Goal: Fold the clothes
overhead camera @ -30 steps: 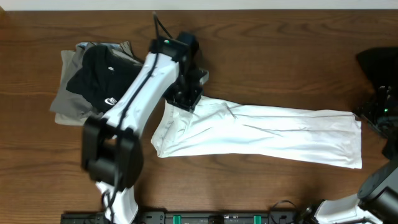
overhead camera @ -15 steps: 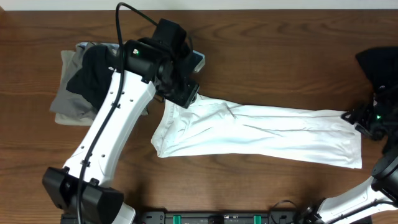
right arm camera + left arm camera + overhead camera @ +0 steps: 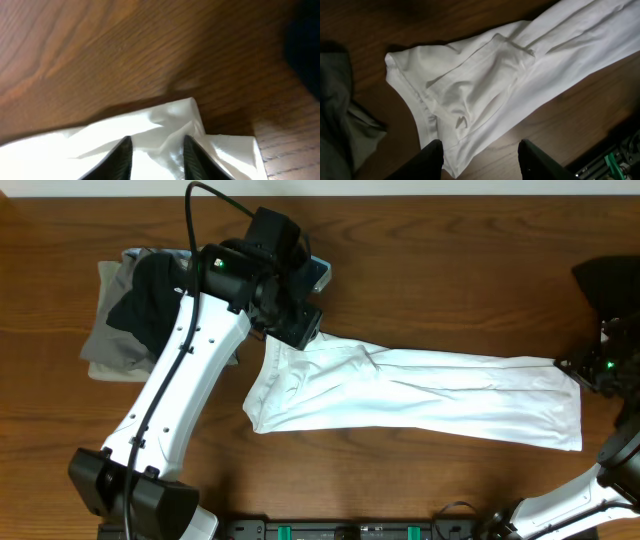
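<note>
The white T-shirt (image 3: 420, 395) lies on the table (image 3: 450, 280), folded into a long band that runs from one gripper to the other. It looks like light, limp cloth that will sag and slide over itself, so I judge it is best pinched at the corners and hems with all layers together, not mid-panel. The right gripper (image 3: 156, 150) has its fingers close together astride the band's end corner, with cloth bunched up between them. I cannot tell whether they actually pinch it. The left gripper (image 3: 481, 150) hovers over the opposite end with its fingers moderately apart and empty. The sleeve and its hem lie just beneath and ahead of the fingertips. Farther off, to that gripper's side, sits a pile of black and grey clothes (image 3: 120, 330), which neither gripper touches.
</note>
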Action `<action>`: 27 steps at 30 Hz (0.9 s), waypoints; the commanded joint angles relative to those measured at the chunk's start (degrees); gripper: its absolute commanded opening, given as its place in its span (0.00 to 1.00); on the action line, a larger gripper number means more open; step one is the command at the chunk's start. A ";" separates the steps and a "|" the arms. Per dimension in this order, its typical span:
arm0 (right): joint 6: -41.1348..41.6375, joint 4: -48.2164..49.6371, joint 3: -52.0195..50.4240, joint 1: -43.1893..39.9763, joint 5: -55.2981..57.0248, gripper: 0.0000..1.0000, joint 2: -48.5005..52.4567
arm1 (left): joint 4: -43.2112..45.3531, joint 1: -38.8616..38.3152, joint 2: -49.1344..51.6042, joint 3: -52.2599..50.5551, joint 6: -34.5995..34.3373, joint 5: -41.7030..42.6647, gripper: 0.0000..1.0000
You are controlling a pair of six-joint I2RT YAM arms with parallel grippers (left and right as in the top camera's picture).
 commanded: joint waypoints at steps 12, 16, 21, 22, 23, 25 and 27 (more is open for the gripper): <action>2.91 -5.97 0.42 -2.75 1.40 0.09 -10.56 | 0.13 0.26 0.04 0.90 0.13 -2.73 0.51; 2.89 -4.37 0.17 -2.56 1.75 0.35 -11.37 | 0.39 0.26 0.04 0.90 0.11 -2.73 0.51; 2.89 -0.37 -0.20 -1.88 1.75 0.45 -7.65 | 0.37 0.26 0.04 0.90 0.11 -2.73 0.51; 2.89 -0.11 -0.20 -1.70 1.75 0.45 -6.54 | 0.35 0.26 0.04 0.90 0.11 -2.71 0.51; 2.89 -0.04 -0.20 -1.53 1.75 0.45 -5.35 | 0.33 0.26 0.04 0.90 0.11 -2.71 0.51; 2.84 -0.04 -0.20 -1.05 1.73 0.46 -3.17 | 0.33 0.26 0.04 0.90 0.11 -2.71 0.51; 2.84 -0.04 -0.20 -0.35 1.70 0.46 -1.31 | 0.33 0.26 0.04 0.90 0.09 -2.71 0.51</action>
